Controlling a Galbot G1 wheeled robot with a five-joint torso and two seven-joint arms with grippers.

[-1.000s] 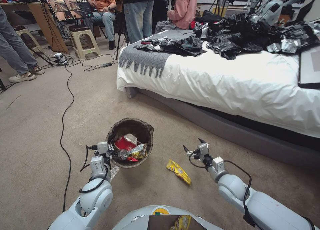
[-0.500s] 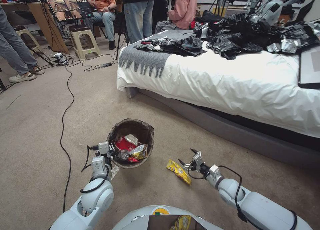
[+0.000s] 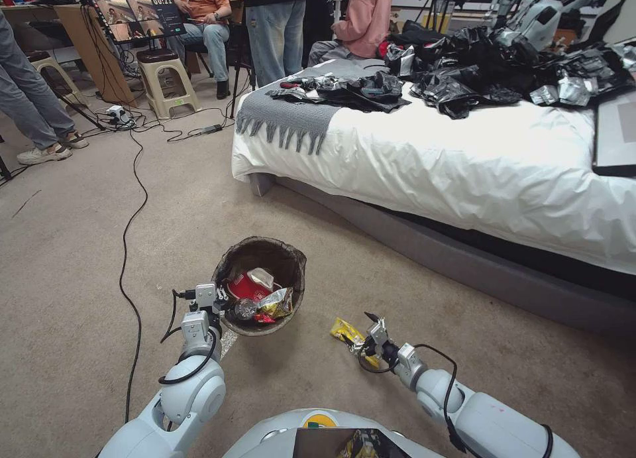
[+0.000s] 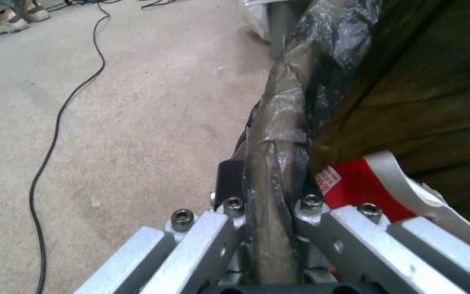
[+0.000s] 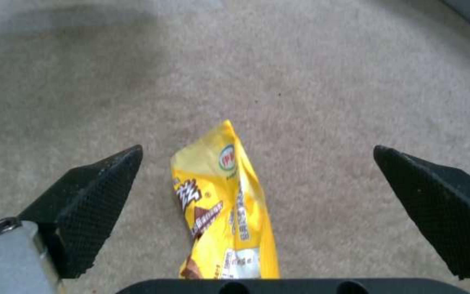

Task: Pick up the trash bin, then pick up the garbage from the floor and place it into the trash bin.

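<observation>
The trash bin (image 3: 260, 284) sits at lower centre of the head view on the beige carpet (image 3: 79, 246), its dark liner folded over the rim, with a red-and-white cup (image 3: 250, 284) and shiny wrappers (image 3: 273, 303) inside. The left gripper (image 3: 220, 304), lower left of centre, is clamped on the bin's near rim. To the right of the bin a yellow snack wrapper (image 3: 346, 331) lies flat on the carpet; the right gripper (image 3: 363, 329) hangs over its near end with its black fingers spread apart. A bed (image 3: 464, 160) with a white cover fills the upper right, and a black cable (image 3: 129, 226) runs down the left side.

In the left wrist view, the liner-wrapped rim of the trash bin (image 4: 276, 139) runs up the middle, pinched between the metal fingers (image 4: 213, 228) at the bottom edge. The red-and-white cup (image 4: 376, 192) shows at lower right, inside the bin.

In the right wrist view, the yellow snack wrapper (image 5: 227, 208) lies in the lower centre on the carpet, between two wide-apart black textured fingertips (image 5: 96, 192), touching neither.
</observation>
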